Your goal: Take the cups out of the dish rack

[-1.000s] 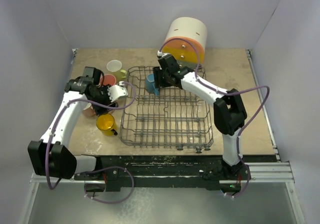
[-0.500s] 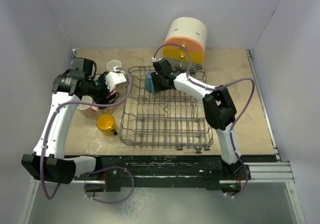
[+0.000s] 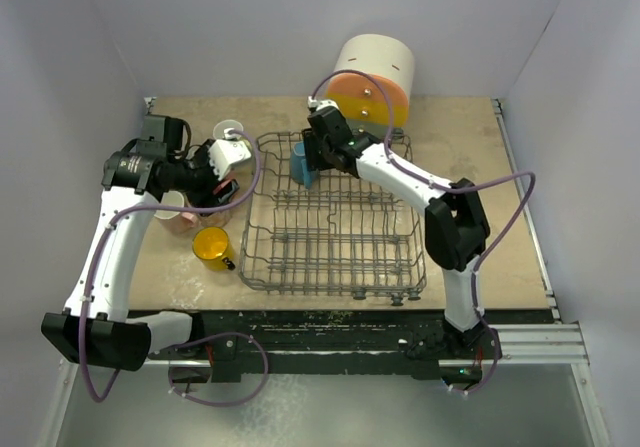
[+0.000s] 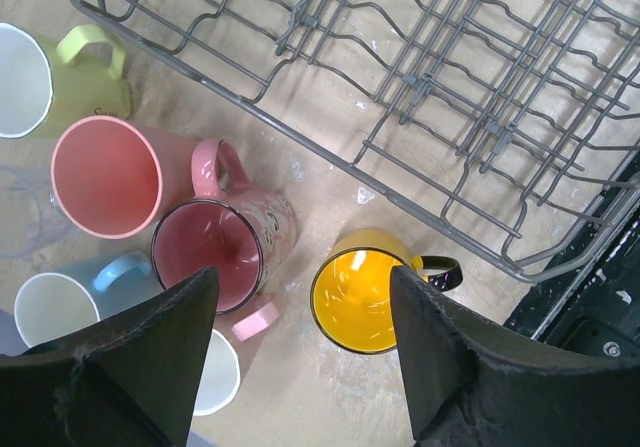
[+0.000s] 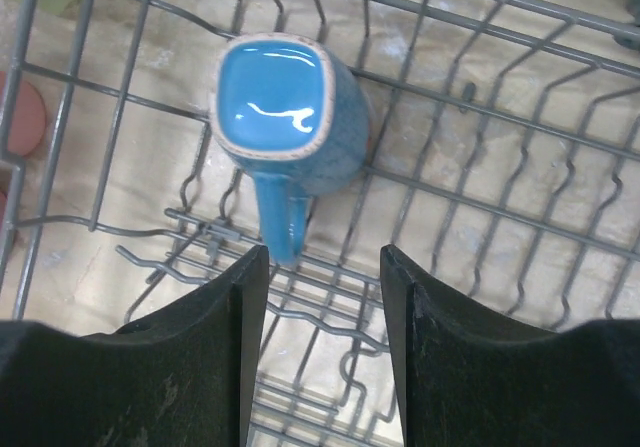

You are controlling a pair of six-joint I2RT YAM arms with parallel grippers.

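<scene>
The grey wire dish rack (image 3: 335, 289) sits mid-table. One blue cup (image 5: 285, 102) stands upside down in its far left corner, handle toward my right gripper (image 5: 322, 262). That gripper is open and hovers just above the cup, not touching it; both show in the top view, gripper (image 3: 313, 159) and cup (image 3: 299, 165). My left gripper (image 4: 300, 287) is open and empty above cups standing on the table left of the rack: yellow (image 4: 365, 297), dark pink (image 4: 215, 252), pink (image 4: 110, 177), lime-yellow (image 4: 85, 77), light blue (image 4: 60, 302), white (image 4: 215, 372) and a clear glass (image 4: 20, 222).
A big cream-orange cylinder with knobs (image 3: 372, 77) stands behind the rack's far right corner, close to my right arm. The rack's raised side wires (image 4: 330, 147) run along the cup cluster. The black front edge of the table (image 4: 600, 307) lies in front of the rack's near corner.
My left gripper has risen and drawn back from the cup cluster toward the far left. My right gripper has stayed over the blue cup, shifting only slightly.
</scene>
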